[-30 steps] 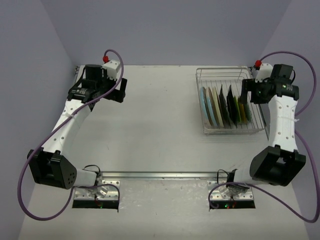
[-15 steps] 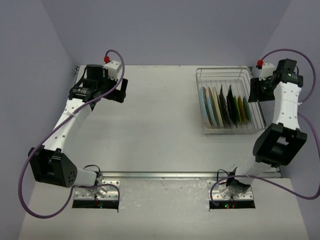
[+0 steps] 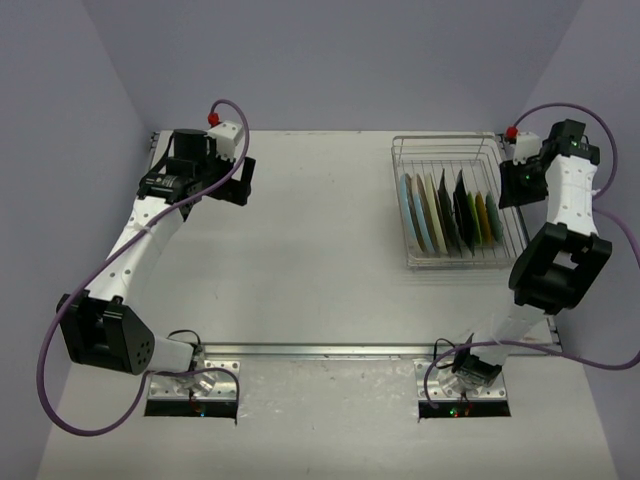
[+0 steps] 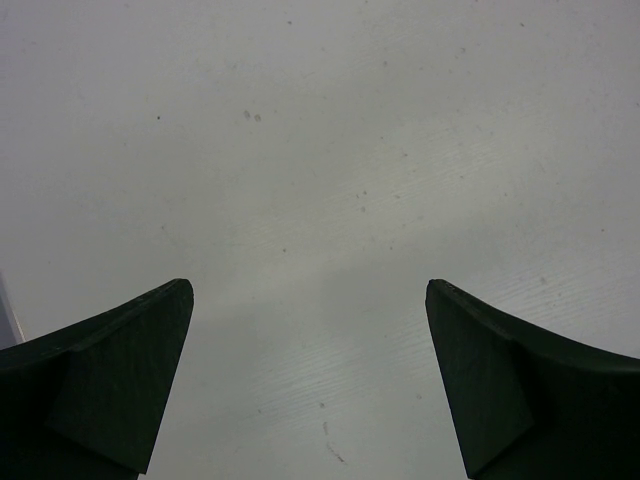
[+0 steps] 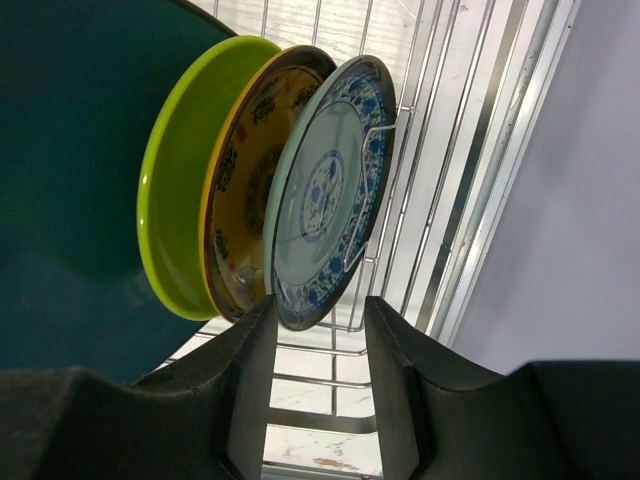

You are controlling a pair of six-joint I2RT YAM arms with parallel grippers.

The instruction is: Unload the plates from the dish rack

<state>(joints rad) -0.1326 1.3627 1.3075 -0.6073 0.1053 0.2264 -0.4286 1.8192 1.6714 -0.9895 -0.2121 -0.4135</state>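
The dish rack is sitting on the far right part of the counter. The plates are standing on edge in its slots in a row running left to right, with a pale blue one at the left end. The right hand is hovering at the right side of the rack, just beside the right end of that row. In the right wrist view its fingers are parted and pointing at the last plate in the row, a blue-and-white plate with a patterned rim. The lower edge of that plate is showing in the gap between the two fingertips, and whether either one is touching it cannot be told. The hand is released, with nothing clamped. A thin rack wire is crossing the plate's face. Crowding close behind it are a yellow-brown plate, then a lime-green plate, then a dark teal plate that is filling the left of the view. The left hand is hanging over the far left part of the counter, well apart from the rack. In its wrist view its fingers are spread wide over bare counter, gripping nothing.
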